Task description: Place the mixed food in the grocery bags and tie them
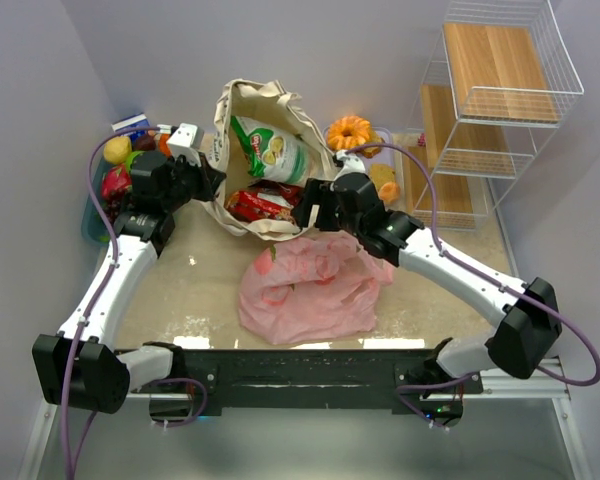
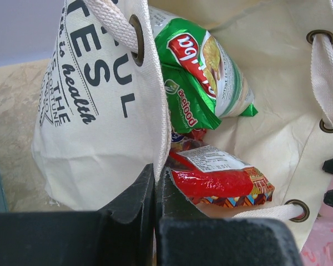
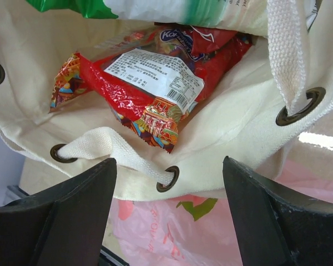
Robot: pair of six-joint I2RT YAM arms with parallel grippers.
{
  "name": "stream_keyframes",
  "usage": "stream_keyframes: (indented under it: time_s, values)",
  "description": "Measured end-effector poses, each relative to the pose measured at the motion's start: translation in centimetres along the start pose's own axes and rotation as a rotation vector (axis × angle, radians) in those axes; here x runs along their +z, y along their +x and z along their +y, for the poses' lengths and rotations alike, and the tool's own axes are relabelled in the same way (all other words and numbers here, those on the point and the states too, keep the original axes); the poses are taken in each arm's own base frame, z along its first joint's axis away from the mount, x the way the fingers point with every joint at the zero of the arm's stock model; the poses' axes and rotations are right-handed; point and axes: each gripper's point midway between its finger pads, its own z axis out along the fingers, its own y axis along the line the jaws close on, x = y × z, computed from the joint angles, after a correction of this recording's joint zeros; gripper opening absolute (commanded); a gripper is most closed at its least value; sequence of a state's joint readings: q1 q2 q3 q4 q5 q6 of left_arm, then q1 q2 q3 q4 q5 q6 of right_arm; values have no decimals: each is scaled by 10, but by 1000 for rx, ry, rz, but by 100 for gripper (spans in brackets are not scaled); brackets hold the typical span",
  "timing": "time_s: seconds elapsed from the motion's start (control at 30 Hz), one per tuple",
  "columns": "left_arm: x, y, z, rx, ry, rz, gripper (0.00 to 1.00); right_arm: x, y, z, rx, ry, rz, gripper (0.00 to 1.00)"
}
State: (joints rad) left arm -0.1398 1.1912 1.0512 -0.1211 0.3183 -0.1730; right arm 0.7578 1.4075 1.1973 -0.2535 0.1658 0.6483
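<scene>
there were two bags on the table [image 1: 195, 290]. one big cream tote [image 1: 265, 93] stood open at the back. one thin pink bag [image 1: 310, 290] lay flat just in front of it.

inside the tote were three packets: one green packet [image 1: 270, 150] at the back and two red packets [image 3: 139, 94] near the front.

one orange ring cake [image 1: 350, 132] sat just beside the tote, on the right. some brown pastries [image 1: 384, 178] lay near it, too small to count.

the left gripper [image 2: 155, 185] was closed tight on the tote's left edge. the right gripper [image 3: 167, 162] had its two fingers spread wide over the tote's near edge and one rope handle [image 3: 116, 147], holding nothing.
</scene>
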Motion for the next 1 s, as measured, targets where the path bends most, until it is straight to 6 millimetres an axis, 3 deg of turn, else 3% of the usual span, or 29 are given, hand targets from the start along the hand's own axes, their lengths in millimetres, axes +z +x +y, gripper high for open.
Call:
stream_keyframes:
  time_s: [0.2,0.47,0.6,0.8,1.0]
  values:
    - [0,0,0,0,0,0,0,-10,11,-10,73,4,-7,79]
    - [0,0,0,0,-1,0,0,-46,-22,8,113,-72,-103,77]
    - [0,0,0,0,-1,0,0,-38,-16,6,120,-61,-87,76]
    - [0,0,0,0,-1,0,0,-15,12,-8,144,-6,-15,75]
    - [0,0,0,0,-1,0,0,-10,19,-17,155,27,-12,76]
